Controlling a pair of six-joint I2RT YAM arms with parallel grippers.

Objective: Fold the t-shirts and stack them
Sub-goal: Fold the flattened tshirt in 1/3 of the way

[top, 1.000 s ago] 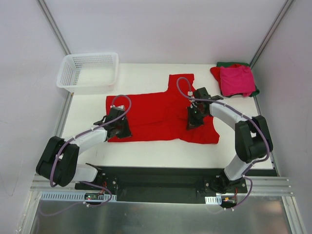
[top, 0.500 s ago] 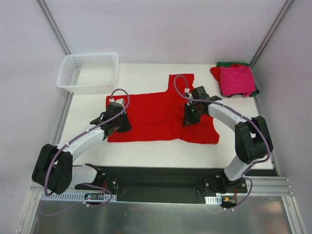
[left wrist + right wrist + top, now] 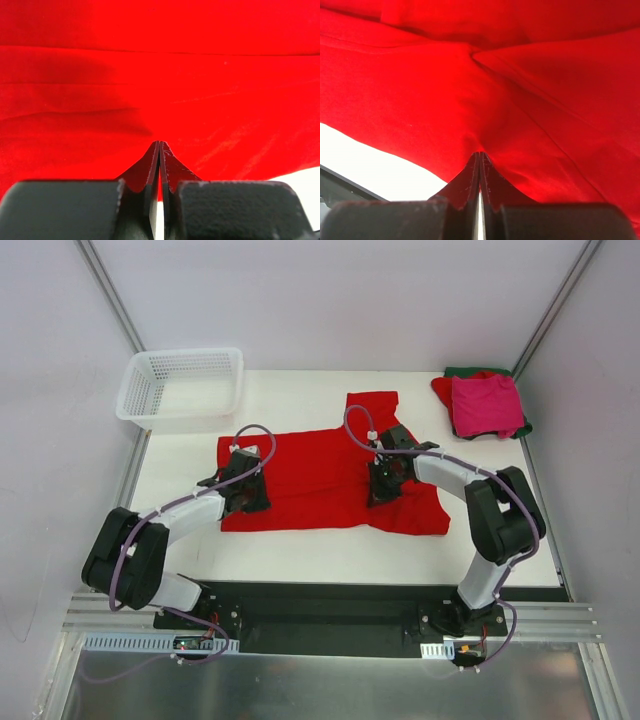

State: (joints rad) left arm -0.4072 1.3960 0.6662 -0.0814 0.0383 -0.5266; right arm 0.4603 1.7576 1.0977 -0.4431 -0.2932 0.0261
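A bright red t-shirt point(image 3: 310, 475) lies spread flat across the middle of the table, one sleeve pointing toward the back. My left gripper point(image 3: 255, 498) rests on its left part, shut, with its tips touching the red cloth point(image 3: 200, 75) and nothing seen between the jaws point(image 3: 159, 142). On the shirt's right part, near a sleeve seam, sits my right gripper point(image 3: 378, 492), also shut, its tips point(image 3: 479, 153) pressed into the cloth point(image 3: 420, 100), which dimples there. At the back right corner a magenta-pink t-shirt point(image 3: 487, 405) lies folded on a red one point(image 3: 441, 388) and a dark green one point(image 3: 470, 371).
A white mesh basket point(image 3: 180, 390) stands at the back left corner with nothing showing in it. Bare white tabletop point(image 3: 300, 550) runs along the near side of the red shirt. Metal frame posts rise at both back corners.
Both grippers have slid over the red shirt, the left one slightly toward the back, the right one to the left. The shirt's outline has barely shifted. Both stayed shut.
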